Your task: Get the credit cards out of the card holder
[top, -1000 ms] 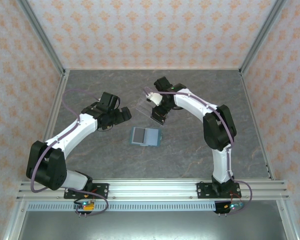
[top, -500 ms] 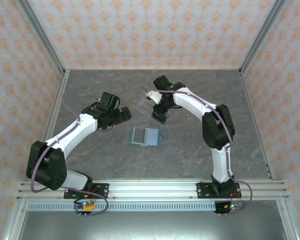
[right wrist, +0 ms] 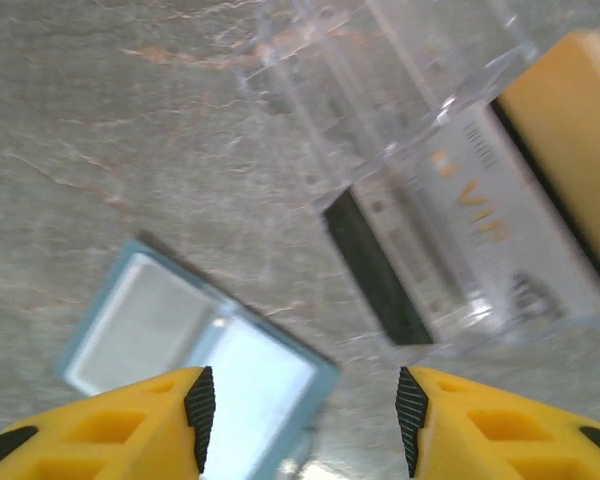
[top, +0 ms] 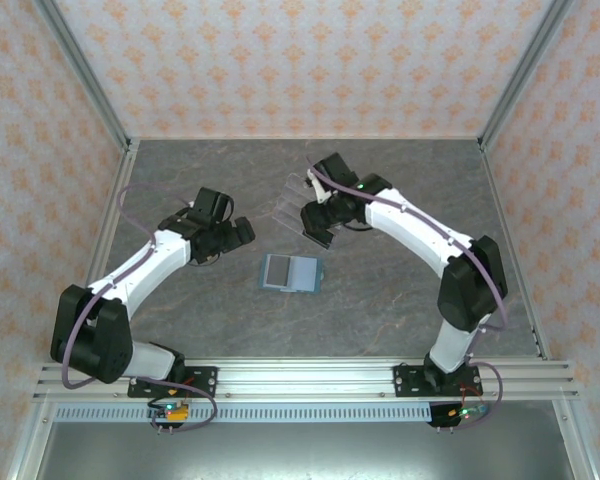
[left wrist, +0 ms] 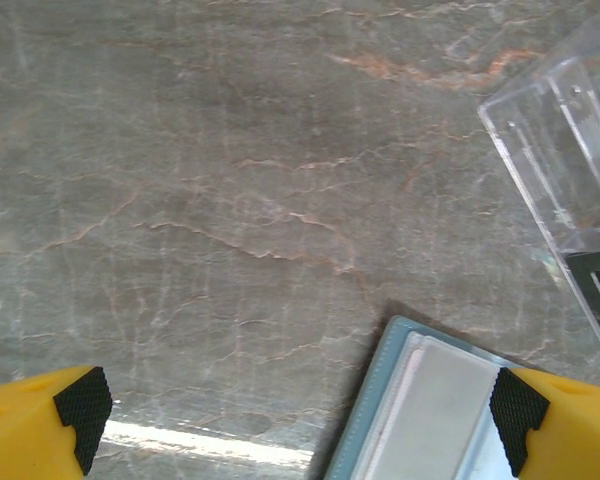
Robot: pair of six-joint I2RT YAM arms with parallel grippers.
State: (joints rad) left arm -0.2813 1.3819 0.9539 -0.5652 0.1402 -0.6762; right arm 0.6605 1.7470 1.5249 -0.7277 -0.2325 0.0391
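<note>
The teal-blue card holder [top: 290, 272] lies open and flat on the grey table, with a pale card under its clear pocket [left wrist: 435, 405]. Its right panel [right wrist: 265, 390] reflects light. My right gripper [top: 318, 226] hovers between the holder and the clear acrylic stand [top: 298, 203]. It is open, with nothing between its pads [right wrist: 305, 420]. Credit cards sit in the stand: a white one [right wrist: 470, 215], an orange one [right wrist: 570, 115] and a black one [right wrist: 375, 270]. My left gripper [top: 240, 233] is wide open to the holder's upper left, its jaws [left wrist: 300, 420] empty over bare table.
The acrylic stand's corner [left wrist: 560, 160] stands close to the right of my left gripper. Aluminium frame posts [top: 100, 105] and patterned walls bound the table. The arms' mounting rail [top: 300, 375] runs along the near edge.
My right gripper has gone from shut to open at the acrylic stand, and its arm has swung out to the right. The left gripper has drifted slightly left, still open.
</note>
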